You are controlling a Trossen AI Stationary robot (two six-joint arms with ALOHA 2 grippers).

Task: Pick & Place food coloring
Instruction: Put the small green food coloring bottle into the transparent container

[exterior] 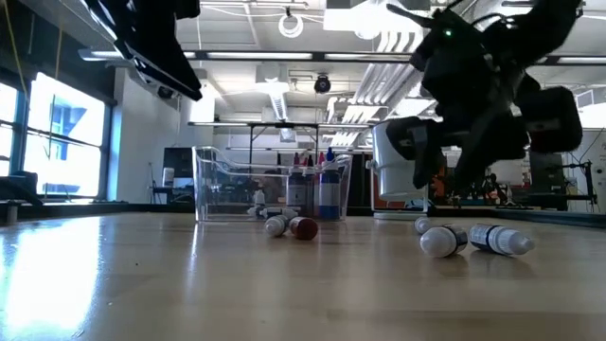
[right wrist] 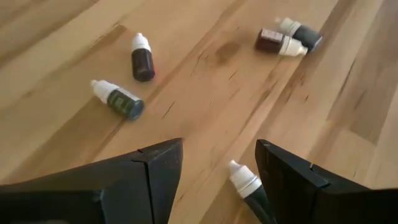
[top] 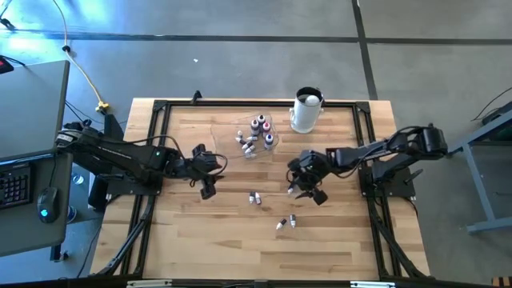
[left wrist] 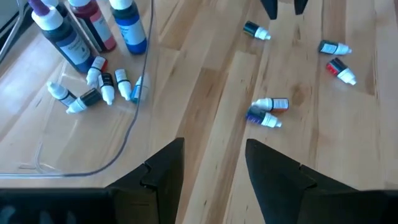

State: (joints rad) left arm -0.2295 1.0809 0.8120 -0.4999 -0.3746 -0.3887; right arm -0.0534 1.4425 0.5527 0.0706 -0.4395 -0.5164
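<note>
My right gripper, fingers released, hangs over a food coloring bottle lying on the bench, long axis slanting between them; left gripper released, farther off.

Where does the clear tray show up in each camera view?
High view: tray at the table's back centre, left of the white container.
Low view: tray left of centre, far across the table.
Left wrist view: tray fills the upper left, bottles inside.
Right wrist view: not in it.
Shared landmark: the bottle pair lying mid-table, seen in the low, left wrist and right wrist views.
</note>
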